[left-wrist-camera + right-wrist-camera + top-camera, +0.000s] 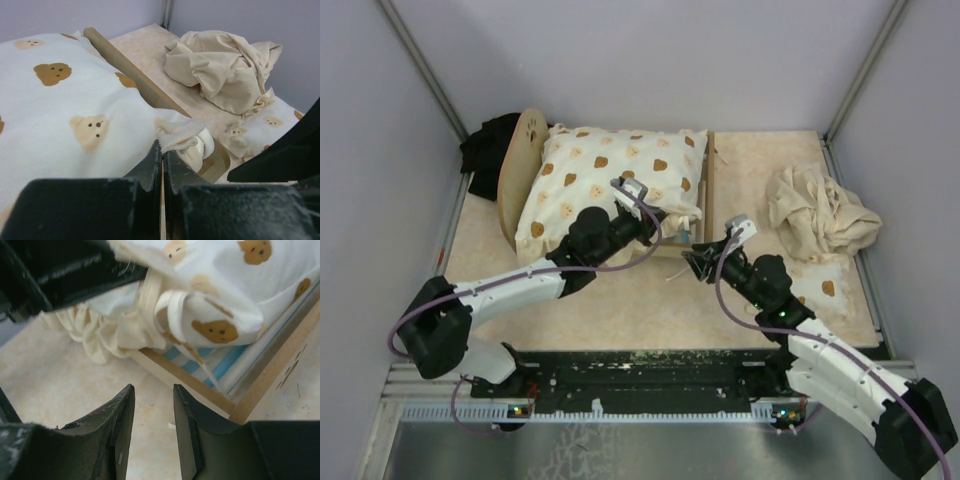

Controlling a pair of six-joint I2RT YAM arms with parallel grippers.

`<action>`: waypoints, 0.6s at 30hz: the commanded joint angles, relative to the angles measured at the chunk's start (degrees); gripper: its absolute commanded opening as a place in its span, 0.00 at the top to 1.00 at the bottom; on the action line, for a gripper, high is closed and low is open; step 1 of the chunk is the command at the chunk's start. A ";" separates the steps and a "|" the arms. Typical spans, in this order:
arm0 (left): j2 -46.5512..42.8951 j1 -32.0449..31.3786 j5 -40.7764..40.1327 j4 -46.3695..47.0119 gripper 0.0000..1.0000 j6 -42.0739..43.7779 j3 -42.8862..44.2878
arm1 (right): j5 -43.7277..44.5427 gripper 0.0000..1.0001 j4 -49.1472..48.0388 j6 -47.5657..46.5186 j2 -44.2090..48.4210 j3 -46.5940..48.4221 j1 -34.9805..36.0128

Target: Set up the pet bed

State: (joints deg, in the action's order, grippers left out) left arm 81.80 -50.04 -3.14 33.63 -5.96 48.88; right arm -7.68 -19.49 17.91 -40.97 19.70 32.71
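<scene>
Just beyond right hand, pet bed

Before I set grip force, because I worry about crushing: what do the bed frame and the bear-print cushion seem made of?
Bed frame: light unpainted wood or board, matte, judging by its flat tan cut rail. Bear-print cushion: soft, matte, cotton-like fabric over stuffing; a fine weave shows, and it bulges and creases.
</scene>
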 commanded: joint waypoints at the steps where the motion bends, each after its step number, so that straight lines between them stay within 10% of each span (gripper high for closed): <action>1: 0.74 1.93 3.54 2.32 1.00 -4.28 2.55 | -2.98 0.63 -16.85 -15.97 -3.57 -2.30 3.31; 18: 2.15 4.01 6.63 1.20 1.00 -6.46 4.22 | 12.41 0.57 -32.61 -35.76 -24.35 -1.43 8.59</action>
State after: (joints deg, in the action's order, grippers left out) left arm 83.59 -46.89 1.85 33.41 -11.05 51.09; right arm 1.17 -44.21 -13.91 -63.13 16.51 40.88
